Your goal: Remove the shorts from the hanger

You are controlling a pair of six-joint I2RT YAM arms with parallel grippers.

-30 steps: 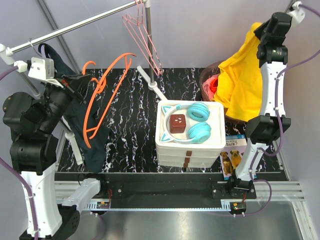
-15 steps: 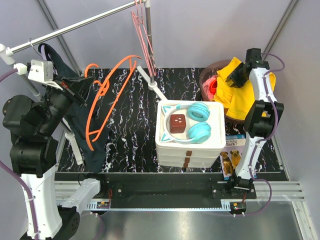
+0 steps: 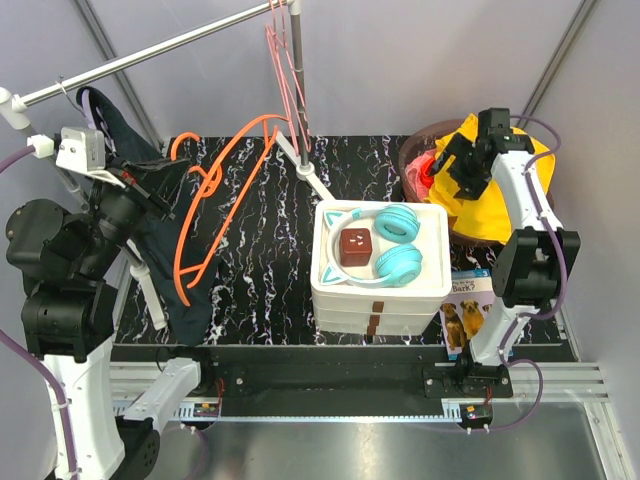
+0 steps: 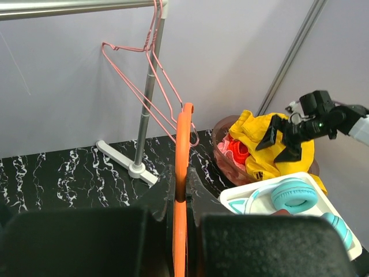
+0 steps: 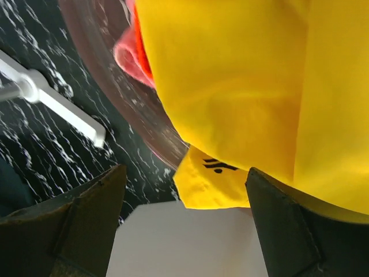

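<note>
My left gripper (image 3: 160, 172) (image 4: 184, 176) is shut on a bare orange hanger (image 3: 222, 170) (image 4: 183, 144), held up over the left side of the table. The yellow shorts (image 3: 500, 190) (image 4: 262, 144) (image 5: 242, 86) lie heaped in and over a brown bowl (image 3: 412, 152) (image 5: 130, 115) at the back right. Just above the heap's left edge hangs my right gripper (image 3: 457, 163) (image 5: 184, 173), open. Nothing sits between its fingers; a corner of the shorts shows beyond them.
A white drawer box (image 3: 375, 295) with teal headphones (image 3: 395, 245) and a brown cube stands mid-table. Pink hangers (image 3: 285, 70) hang on the rail, whose post base (image 3: 305, 168) is behind. A navy garment (image 3: 150, 240) hangs at left. A dog-picture box (image 3: 465, 312) lies at right.
My right gripper came down from high at the right with the yellow shorts, opened and let them drop onto the bowl. The orange hanger shifted slightly in my left gripper.
</note>
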